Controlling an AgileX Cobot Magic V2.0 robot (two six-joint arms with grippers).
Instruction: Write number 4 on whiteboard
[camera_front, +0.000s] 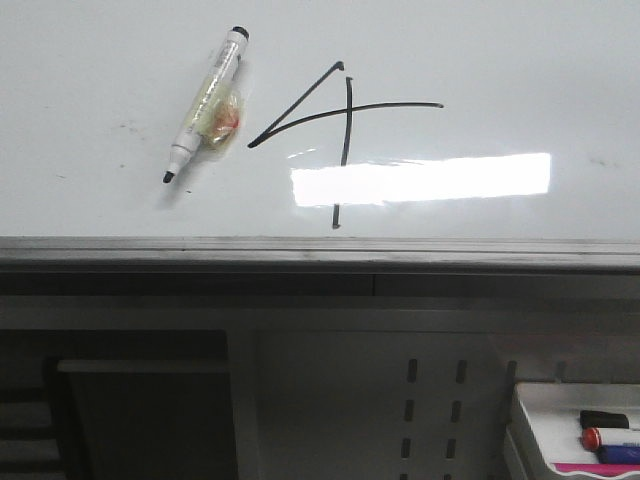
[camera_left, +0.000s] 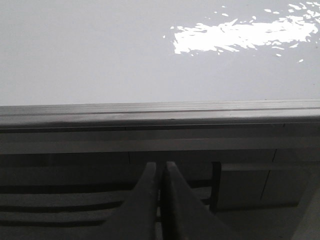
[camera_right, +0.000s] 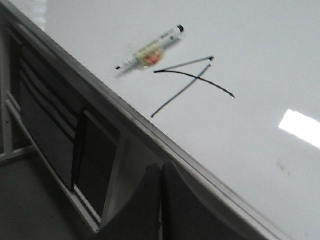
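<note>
A black hand-drawn number 4 (camera_front: 340, 125) stands on the glossy whiteboard (camera_front: 480, 60), and it also shows in the right wrist view (camera_right: 192, 80). A white marker (camera_front: 207, 104) with a black cap end and bare tip lies flat on the board just left of the 4; the right wrist view shows this marker (camera_right: 150, 50) too. My left gripper (camera_left: 160, 167) is shut and empty, below the board's grey edge rail (camera_left: 160, 112). My right gripper (camera_right: 161, 170) is shut and empty, below the rail (camera_right: 150, 135). Neither gripper shows in the front view.
A small white tray (camera_front: 575, 430) with several markers sits at the lower right below the board. Grey perforated panels and dark shelf openings (camera_front: 140, 410) lie under the rail. A bright light glare (camera_front: 420, 180) crosses the board over the 4's stem.
</note>
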